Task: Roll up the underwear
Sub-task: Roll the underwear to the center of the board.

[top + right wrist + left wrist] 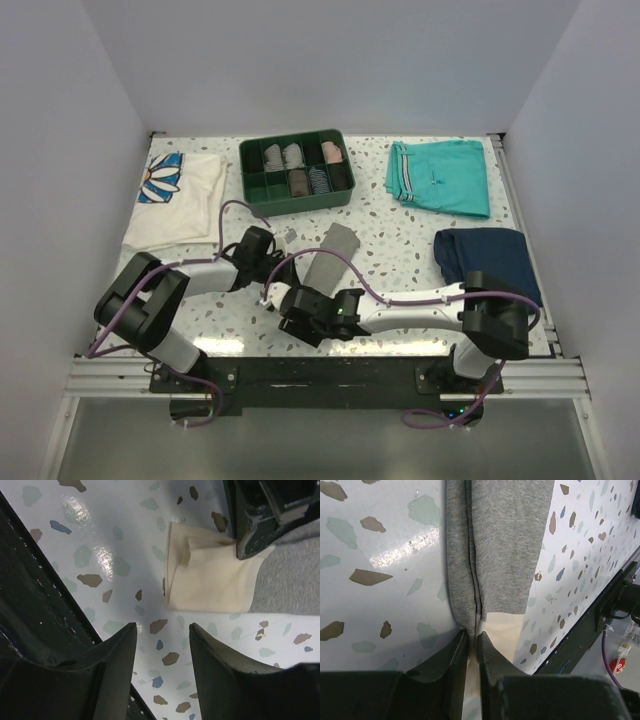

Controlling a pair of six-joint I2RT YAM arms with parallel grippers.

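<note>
The underwear (330,255) is a small grey garment with a cream waistband, folded into a long strip on the speckled table's middle. In the left wrist view, the grey strip (505,545) runs away from my left gripper (472,632), whose jaws are shut on the cream waistband end. My left gripper also shows in the top view (285,272). My right gripper (162,627) is open and empty, hovering over bare table just short of the waistband (210,580); it sits at the strip's near end in the top view (278,300). The left fingers (255,525) show pinching the waistband's corner.
A green divided tray (297,170) with rolled items stands at the back middle. A white T-shirt with a daisy print (180,195) lies at back left, teal shorts (440,175) at back right, a navy folded garment (490,255) at right. The table's front rail (590,620) is close.
</note>
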